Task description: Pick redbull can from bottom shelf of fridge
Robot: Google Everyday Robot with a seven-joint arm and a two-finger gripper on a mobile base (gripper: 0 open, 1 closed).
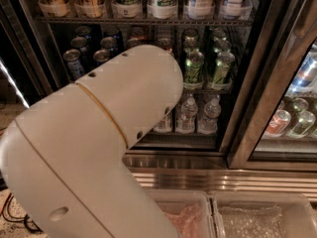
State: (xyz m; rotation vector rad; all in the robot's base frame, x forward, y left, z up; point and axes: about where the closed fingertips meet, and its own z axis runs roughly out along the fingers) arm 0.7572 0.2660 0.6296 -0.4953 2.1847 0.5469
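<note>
Fridge (246,108): steel frame, dark interior, wire racks.
White robot arm (99,133): fills the left foreground and covers the left part of the bottom shelf (190,137).
Gripper: hidden beyond the arm; its state cannot be told.
Redbull can: hidden, place cannot be told.
Water bottles (187,115): upright on the shelf's right part.

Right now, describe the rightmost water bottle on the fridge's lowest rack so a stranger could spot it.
Look into the fridge, down to the bottom shelf, right of the big white robot arm, whose gripper is out of view. The water bottle stands last in the row of clear bottles, nearest the door post; unlike the green cans above, it is see-through.
</note>
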